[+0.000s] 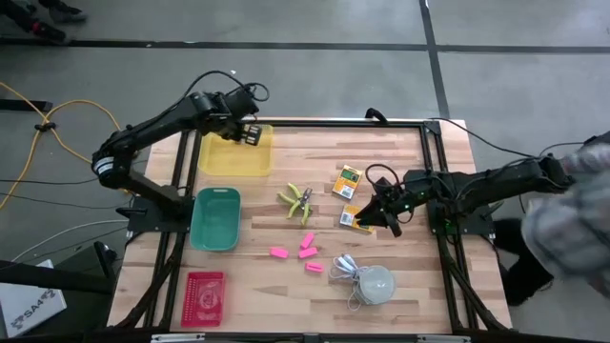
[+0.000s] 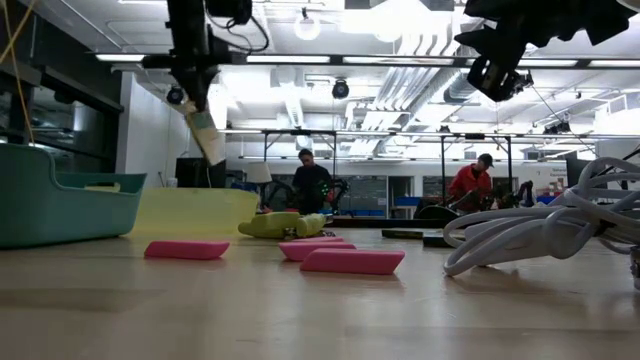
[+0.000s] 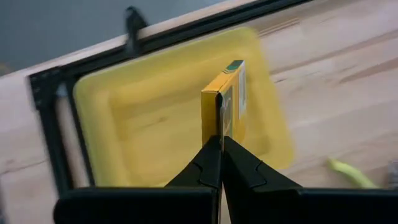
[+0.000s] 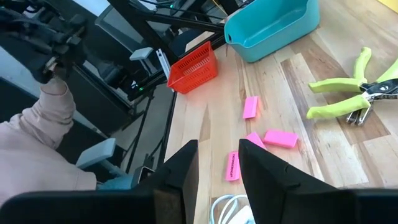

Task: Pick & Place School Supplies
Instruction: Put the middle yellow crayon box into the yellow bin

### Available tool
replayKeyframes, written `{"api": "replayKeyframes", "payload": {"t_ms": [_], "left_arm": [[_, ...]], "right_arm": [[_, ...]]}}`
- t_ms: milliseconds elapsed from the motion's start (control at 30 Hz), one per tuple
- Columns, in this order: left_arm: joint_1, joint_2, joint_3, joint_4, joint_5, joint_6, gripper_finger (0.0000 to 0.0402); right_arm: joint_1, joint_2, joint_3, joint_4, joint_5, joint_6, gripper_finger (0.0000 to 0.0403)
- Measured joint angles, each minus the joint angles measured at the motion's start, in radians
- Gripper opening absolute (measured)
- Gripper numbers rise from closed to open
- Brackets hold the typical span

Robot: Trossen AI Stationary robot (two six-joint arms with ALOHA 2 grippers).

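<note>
Above the yellow tray (image 1: 234, 152), the left claw (image 1: 252, 132) is clamped on a yellow-and-green box (image 3: 229, 99); the right claw (image 1: 378, 219), fingers apart, hovers beside two more boxes (image 1: 349, 178).

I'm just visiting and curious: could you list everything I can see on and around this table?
yellow-and-green boxes: three; two near the right arm, one held above the yellow tray
yellow tray: one, far left
teal bin: one, left edge
red basket: one, near left corner
lime-green-handled tool: one, centre
pink erasers: four, centre-near
white dome with cord: one, near right
left gripper: shut on a box
right gripper: open, over a box
</note>
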Motion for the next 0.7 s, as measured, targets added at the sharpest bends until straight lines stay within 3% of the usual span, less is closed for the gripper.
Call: {"api": "replayKeyframes", "payload": {"t_ms": [400, 600, 700], "left_arm": [[0.059, 0.045, -0.184, -0.022, -0.132, -0.093, 0.0001], [0.074, 0.186, -0.185, -0.036, -0.156, -0.096, 0.0001], [0.074, 0.277, -0.185, -0.073, -0.219, -0.118, 0.0001]], "right_arm": [[0.027, 0.000, 0.000, 0.000, 0.048, -0.006, 0.0103], [0.027, 0.000, 0.000, 0.001, 0.048, 0.010, 0.0103], [0.027, 0.000, 0.000, 0.001, 0.048, 0.012, 0.0103]]}}
